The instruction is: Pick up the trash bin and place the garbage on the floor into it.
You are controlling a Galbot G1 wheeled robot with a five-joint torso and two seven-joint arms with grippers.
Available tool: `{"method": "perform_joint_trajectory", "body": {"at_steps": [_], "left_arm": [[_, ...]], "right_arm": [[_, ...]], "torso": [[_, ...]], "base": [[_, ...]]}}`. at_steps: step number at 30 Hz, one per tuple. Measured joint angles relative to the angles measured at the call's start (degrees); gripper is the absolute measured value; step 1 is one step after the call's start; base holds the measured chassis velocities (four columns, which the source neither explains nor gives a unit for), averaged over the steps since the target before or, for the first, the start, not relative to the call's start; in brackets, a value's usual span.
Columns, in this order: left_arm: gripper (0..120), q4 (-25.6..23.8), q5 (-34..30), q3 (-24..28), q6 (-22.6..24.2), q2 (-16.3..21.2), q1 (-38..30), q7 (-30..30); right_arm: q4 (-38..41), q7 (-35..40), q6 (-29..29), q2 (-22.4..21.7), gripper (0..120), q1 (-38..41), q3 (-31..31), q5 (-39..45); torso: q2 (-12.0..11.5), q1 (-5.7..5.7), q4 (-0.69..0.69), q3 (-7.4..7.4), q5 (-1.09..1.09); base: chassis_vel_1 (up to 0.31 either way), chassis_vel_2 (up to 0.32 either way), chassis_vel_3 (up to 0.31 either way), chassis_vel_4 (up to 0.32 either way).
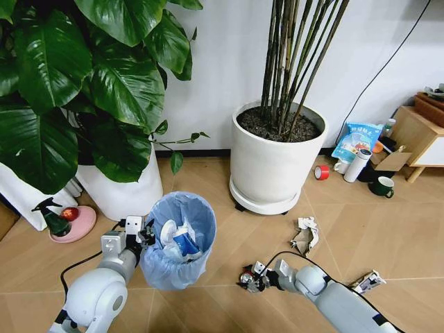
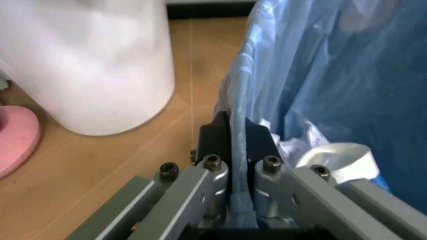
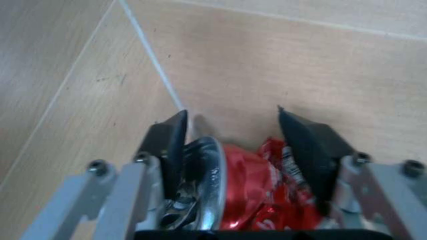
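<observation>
can: the crushed red can (image 3: 250, 192) sits between the jaws of your right gripper (image 1: 251, 277), low over the floor (image 1: 388, 229), near-centre, just right of the bin. Thin alu, light, already dented; metal skin looks slick, so I'd judge a squeeze across the flat crumpled body safer than on the round rim end. It'll deform more under force, go easy.
r. grip: jaws narrowed around the can, pads against both sides; whether it's lifted clear of the planks you can't tell.
bin: the trash bin (image 1: 182, 243) is near-left of centre, lined w/ a crinkly blue bag (image 2: 320, 75); white paper wads and a blue-white packet already inside. Prob. light, wall fairly stiff, bag film soft and slippery.
l. grip: your left gripper (image 1: 142, 232) is clamped on the bin's left rim, bag film pinched between the fingers (image 2: 213, 177). Rim hold = bin may swing or tilt; keep it level.
rest of garbage: crumpled wrapper (image 1: 305, 234) on floor right of bin, another scrap (image 1: 368, 282) near-right by your right arm. Both paper-light and soft; pinch at a raised fold.
around: white plant pot (image 1: 276, 163) far-centre, second pot (image 2: 87, 65) just left of bin; red tape roll (image 1: 322, 172) far-right, not trash.
</observation>
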Motion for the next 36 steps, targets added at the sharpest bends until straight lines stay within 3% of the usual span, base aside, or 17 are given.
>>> {"method": "perform_joint_trajectory", "body": {"at_steps": [2,3,6,9,11,27,36], "left_arm": [[0,0.00,-0.01,0.01,-0.01,0.04,-0.02,0.01],[0,0.00,-0.01,0.01,-0.03,0.06,-0.03,-0.02],[0,0.00,-0.03,0.09,-0.03,0.06,-0.07,0.02],[0,0.00,-0.02,0.23,-0.04,0.02,-0.11,0.02],[0,-0.05,0.09,0.42,-0.05,-0.09,-0.12,0.02],[0,-0.16,0.18,0.53,-0.14,-0.12,-0.35,0.02],[0,2.10,-0.16,1.86,0.06,0.50,-2.33,0.66]], "right_arm": [[0.11,0.22,-0.08,-0.07,41,-0.27,0.25,-0.05],[0.17,0.32,-0.10,-0.28,34,-0.54,0.42,-0.04],[0.78,1.06,-0.18,-0.49,27,-0.92,0.87,0.10],[1.46,2.24,-0.27,-0.68,23,-1.23,1.58,0.79],[2.18,3.07,-0.41,-0.88,23,-1.52,2.16,1.32],[8.88,6.12,-2.03,-3.03,22,-3.78,6.37,5.47],[19.98,8.22,-4.88,-5.98,22,-5.05,14.92,13.08]], "torso": [[0.00,0.00,-0.02,0.00,0.09],[0.00,0.01,-0.03,0.01,0.01],[-0.01,0.00,-0.01,0.00,0.11],[-0.01,0.00,-0.02,0.00,0.01],[-0.01,0.00,-0.02,0.01,0.09],[-0.01,0.01,-0.02,0.00,0.05],[-0.01,0.00,-0.02,0.00,0.06]], "base": [[0.000,0.000,0.000,0.000],[0.000,0.000,0.000,0.000],[0.000,0.000,0.000,0.000],[0.000,0.000,0.000,0.000],[0.000,0.000,0.000,0.000],[0.000,0.000,0.000,0.000],[0.000,0.000,0.000,0.000]]}}
